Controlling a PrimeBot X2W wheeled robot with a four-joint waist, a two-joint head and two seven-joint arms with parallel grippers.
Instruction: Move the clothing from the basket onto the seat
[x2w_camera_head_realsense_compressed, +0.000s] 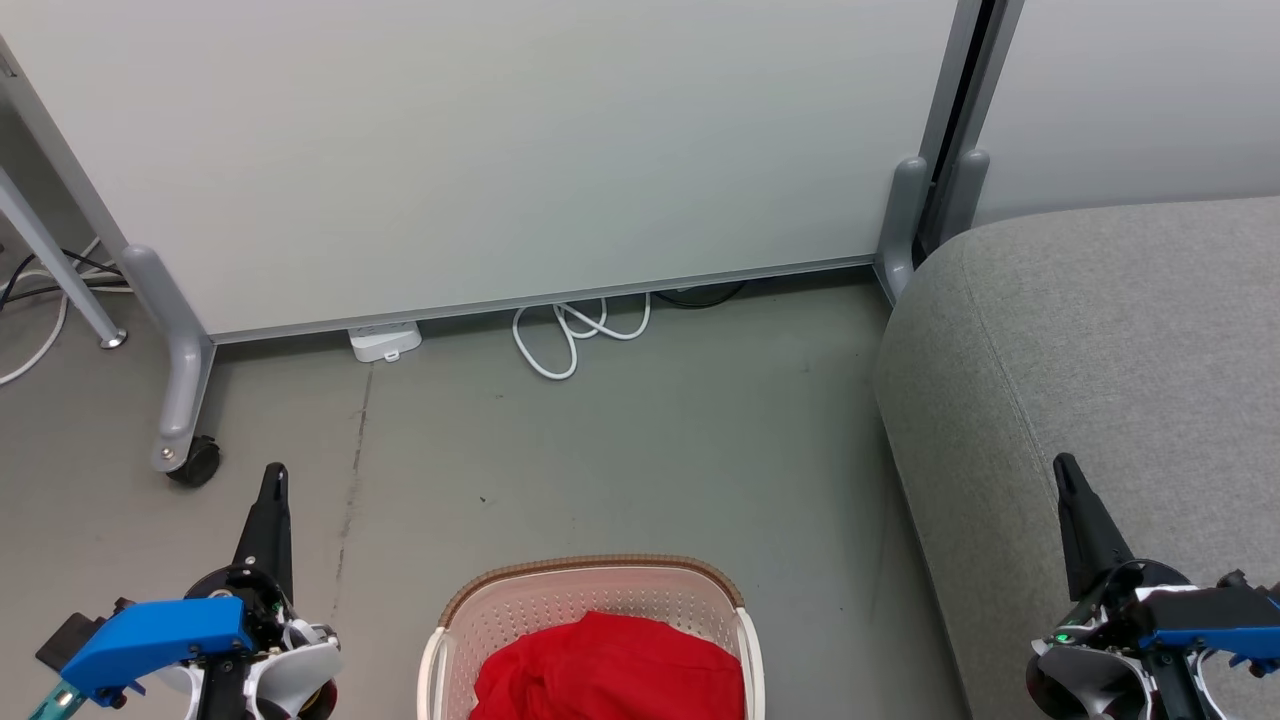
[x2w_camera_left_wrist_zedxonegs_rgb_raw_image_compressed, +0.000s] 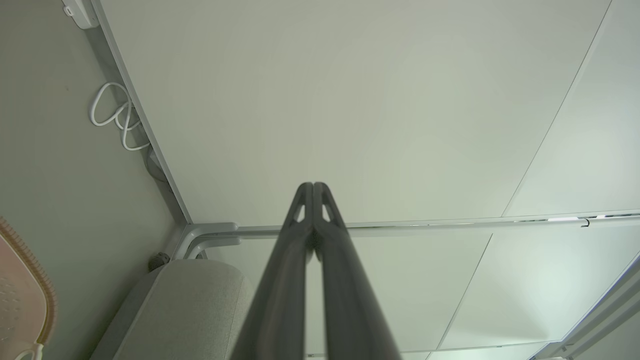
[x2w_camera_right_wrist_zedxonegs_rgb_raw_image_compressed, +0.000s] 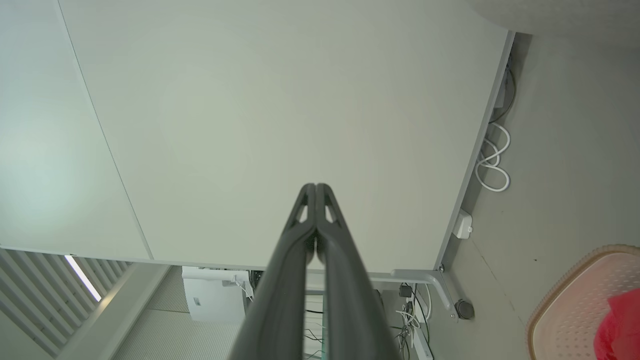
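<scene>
Clothing (x2w_camera_head_realsense_compressed: 612, 665) lies bunched in the basket (x2w_camera_head_realsense_compressed: 590, 582) between the left gripper (x2w_camera_head_realsense_compressed: 274, 478) and the right gripper (x2w_camera_head_realsense_compressed: 1066, 470), both pressed fully together, holding nothing.

Grey floor (x2w_camera_head_realsense_compressed: 620, 450), basket (x2w_camera_head_realsense_compressed: 590, 572) set on it.
A white cable (x2w_camera_head_realsense_compressed: 570, 335) is laid beyond the basket; the seat (x2w_camera_head_realsense_compressed: 1090, 350) is placed right of it.

Red clothing (x2w_camera_head_realsense_compressed: 612, 665) fills the basket (x2w_camera_head_realsense_compressed: 592, 590), beside the grey seat (x2w_camera_head_realsense_compressed: 1090, 370).
</scene>
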